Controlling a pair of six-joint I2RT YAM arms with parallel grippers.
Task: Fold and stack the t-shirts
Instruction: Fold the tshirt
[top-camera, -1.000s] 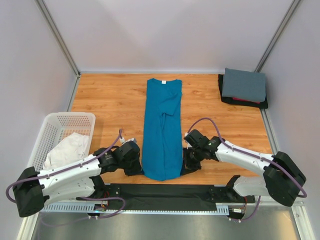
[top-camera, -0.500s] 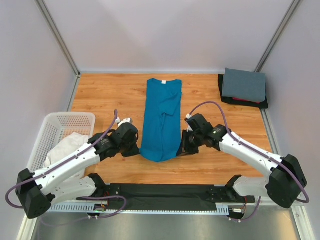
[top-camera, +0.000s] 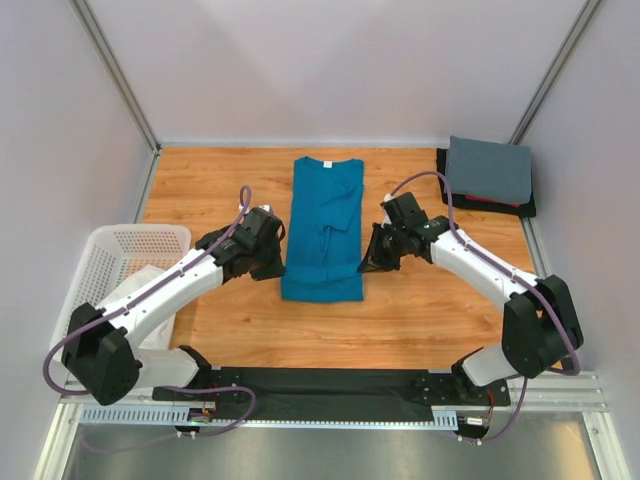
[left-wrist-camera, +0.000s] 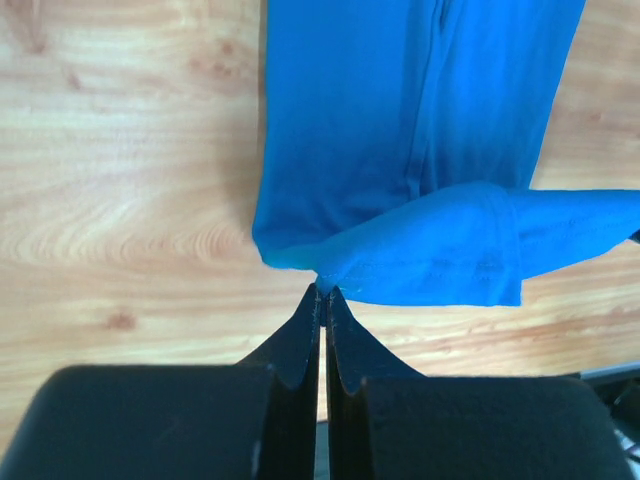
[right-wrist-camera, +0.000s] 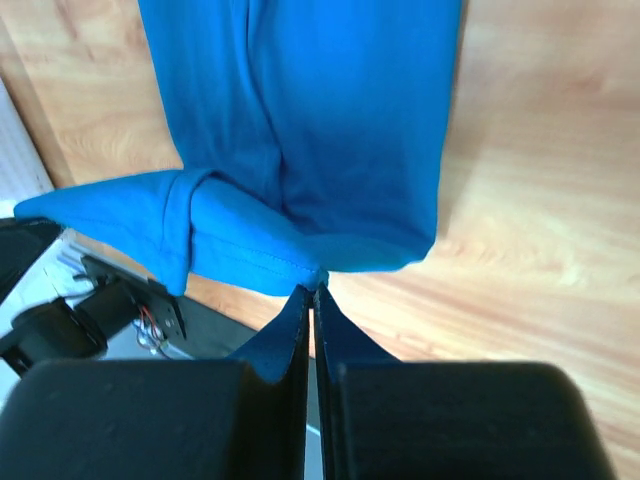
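Right now we see the teal-blue t-shirt (top-camera: 322, 215) lying lengthwise on the wooden table (top-camera: 215, 195), to the right of the white mesh basket (top-camera: 105, 240), with its collar toward the far edge and its near end doubled over. We have the left gripper (left-wrist-camera: 323, 292) between the basket and the shirt, jaws pressed together on one corner of the hem. The right gripper (right-wrist-camera: 313, 290), on the shirt's side away from the basket, pinches the other hem corner the same way. In both wrist views the held hem hangs raised above the cloth lying flat. Inside the basket a white t-shirt (top-camera: 130, 292) lies crumpled. Far across from the basket, at the table's far right corner, a folded slate-grey t-shirt (top-camera: 488, 168) tops a stack, with a dark t-shirt (top-camera: 443, 185) and a sliver of a red t-shirt (top-camera: 490, 201) beneath it.
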